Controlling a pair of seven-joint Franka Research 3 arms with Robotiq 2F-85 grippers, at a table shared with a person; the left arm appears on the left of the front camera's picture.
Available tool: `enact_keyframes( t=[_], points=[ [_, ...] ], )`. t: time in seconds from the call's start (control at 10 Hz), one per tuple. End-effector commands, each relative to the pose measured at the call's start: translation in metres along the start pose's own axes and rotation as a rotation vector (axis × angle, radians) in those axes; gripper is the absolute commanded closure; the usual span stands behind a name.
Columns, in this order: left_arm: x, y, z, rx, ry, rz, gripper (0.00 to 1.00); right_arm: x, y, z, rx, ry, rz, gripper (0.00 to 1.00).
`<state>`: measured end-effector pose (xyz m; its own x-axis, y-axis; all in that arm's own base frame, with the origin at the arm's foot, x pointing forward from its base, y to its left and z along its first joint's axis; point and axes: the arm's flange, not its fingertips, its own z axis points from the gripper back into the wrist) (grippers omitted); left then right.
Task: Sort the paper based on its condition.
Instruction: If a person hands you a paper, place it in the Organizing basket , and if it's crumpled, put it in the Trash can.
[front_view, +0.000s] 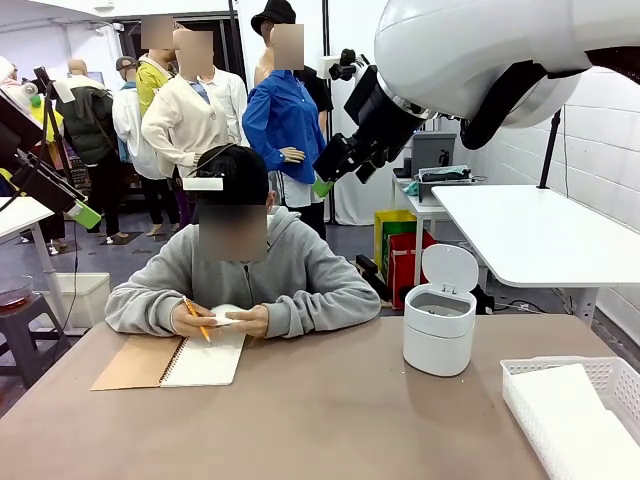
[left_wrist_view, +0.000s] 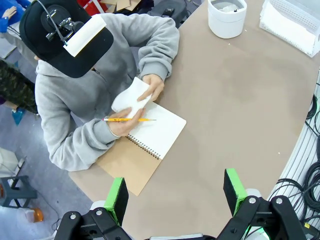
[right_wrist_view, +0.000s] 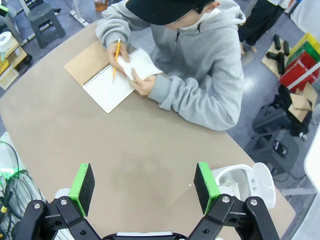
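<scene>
The left gripper (left_wrist_view: 175, 187) hangs spread and empty, high over the notebook (front_view: 205, 362). The paper (front_view: 222, 318) is at the notebook's far edge, clasped in the person's hands (front_view: 252, 321). With the bin (front_view: 440, 325) and basket (front_view: 560, 362) right of the notebook, the wide-open right gripper (right_wrist_view: 144, 175) should probably wait until the sheet is let go, then judge its creases.

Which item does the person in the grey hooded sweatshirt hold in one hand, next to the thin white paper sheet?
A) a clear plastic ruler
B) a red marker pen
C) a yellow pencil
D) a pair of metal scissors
C: a yellow pencil sits in the person's hand, beside the thin white paper sheet and over the open spiral-bound notebook.
</scene>
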<state>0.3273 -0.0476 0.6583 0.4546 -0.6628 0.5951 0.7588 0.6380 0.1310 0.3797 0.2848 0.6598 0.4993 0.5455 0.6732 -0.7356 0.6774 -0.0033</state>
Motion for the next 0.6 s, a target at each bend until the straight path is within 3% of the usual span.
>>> enact_keyframes(
  t=[0.0,0.5],
  points=[
    [0.0008,-0.0001,0.0002,0.002,0.000,-0.001,0.00,0.0000,0.0003,-0.0002,0.001,0.000,0.003,0.00],
    [0.0008,-0.0001,0.0002,0.002,0.000,-0.001,0.00,0.0000,0.0003,-0.0002,0.001,0.000,0.003,0.00]
  ],
)
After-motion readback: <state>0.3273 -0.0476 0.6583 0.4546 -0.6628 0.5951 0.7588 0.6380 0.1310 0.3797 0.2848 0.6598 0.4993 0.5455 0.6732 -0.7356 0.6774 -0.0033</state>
